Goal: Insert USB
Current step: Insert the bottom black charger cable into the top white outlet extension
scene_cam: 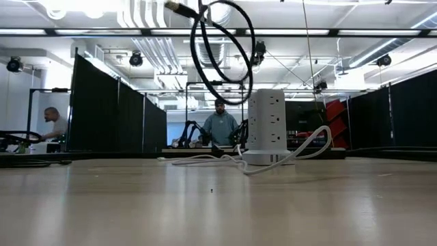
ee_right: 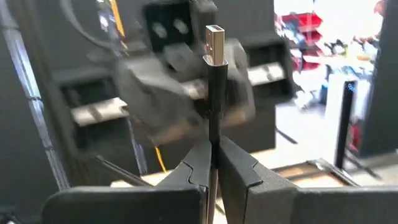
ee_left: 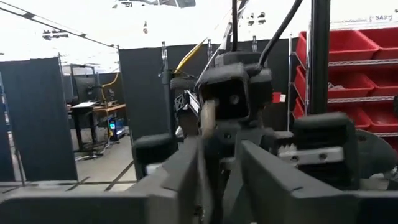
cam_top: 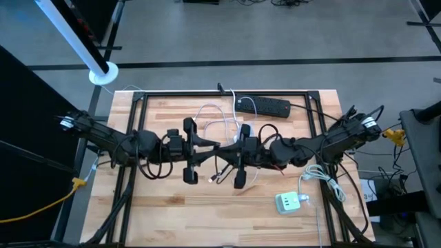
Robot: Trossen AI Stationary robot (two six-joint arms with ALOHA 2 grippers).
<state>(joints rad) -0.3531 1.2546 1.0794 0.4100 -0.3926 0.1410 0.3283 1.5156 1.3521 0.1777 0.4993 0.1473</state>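
Both arms meet over the table's middle in the high view, with my left gripper [cam_top: 211,147] facing my right gripper [cam_top: 232,153]. The right gripper [ee_right: 212,163] is shut on a black USB cable [ee_right: 214,106]. The cable's metal plug [ee_right: 214,42] points forward at the left arm. The left gripper [ee_left: 217,180] is open and empty. In the low view the cable's black loop [scene_cam: 222,51] hangs high above the table, with one plug [scene_cam: 179,7] at the top. A white socket tower [scene_cam: 266,126] stands on its base on the table behind the grippers [cam_top: 245,129]. My left gripper holds nothing, its two fingers apart. My right gripper pinches the black cable [ee_right: 213,146] between its two fingertips, a short way behind the plug. The cable runs along the fingers, is lifted clear of the table, and its plug sticks out past the tips.
A black power strip [cam_top: 265,106] lies near the far edge, with white cords [cam_top: 213,117] looping beside it. A white charger block [cam_top: 288,202] and its cord sit toward the near right. A black frame [cam_top: 138,138] borders the table. Two people [scene_cam: 220,124] are in the room beyond.
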